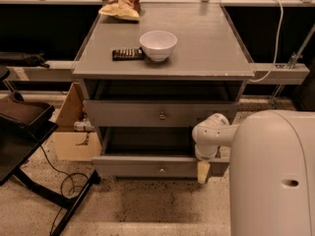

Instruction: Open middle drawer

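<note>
The grey cabinet (167,53) stands in the middle of the view. Two low wide drawer fronts show under its top. The middle drawer (123,114) is the lower one, with a small round metal knob (161,115) at its centre. The upper drawer has the same knob (161,169) and stands further back. Dark gaps lie above each front. My gripper (203,171) hangs from the white wrist (211,135) at the right end of the middle drawer's front, right of its knob. It holds nothing that I can see.
On the cabinet top lie a white bowl (158,44), a dark bar (128,54) and a snack bag (121,6). A cardboard box (71,132) sits at the left, with a black stand (24,132) and floor cables (69,181). My white body (273,176) fills the lower right.
</note>
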You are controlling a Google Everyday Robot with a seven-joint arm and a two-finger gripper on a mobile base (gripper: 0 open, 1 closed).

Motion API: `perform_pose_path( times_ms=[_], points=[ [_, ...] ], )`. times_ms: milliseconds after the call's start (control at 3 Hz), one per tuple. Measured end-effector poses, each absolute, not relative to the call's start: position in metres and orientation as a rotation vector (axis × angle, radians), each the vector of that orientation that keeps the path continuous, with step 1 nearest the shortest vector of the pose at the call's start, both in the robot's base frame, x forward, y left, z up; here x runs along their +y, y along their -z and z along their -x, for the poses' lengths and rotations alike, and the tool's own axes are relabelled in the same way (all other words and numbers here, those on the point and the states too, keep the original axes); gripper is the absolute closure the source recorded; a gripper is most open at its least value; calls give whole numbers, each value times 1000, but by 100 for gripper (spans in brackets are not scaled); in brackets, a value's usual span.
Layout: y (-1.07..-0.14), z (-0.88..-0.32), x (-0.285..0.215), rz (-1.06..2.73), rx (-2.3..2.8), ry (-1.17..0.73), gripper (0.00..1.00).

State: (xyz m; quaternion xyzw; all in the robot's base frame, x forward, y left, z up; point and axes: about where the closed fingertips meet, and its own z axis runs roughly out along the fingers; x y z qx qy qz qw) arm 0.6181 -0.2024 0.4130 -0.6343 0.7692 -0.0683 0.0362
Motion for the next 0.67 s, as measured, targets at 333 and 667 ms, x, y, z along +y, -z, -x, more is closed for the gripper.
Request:
perform_pose_path(
  times_ms=[333,667],
  points=[
    [-397,-575,-191,1912,2402,87,18],
    [-393,-552,-181,1909,2414,18,41]
  ],
)
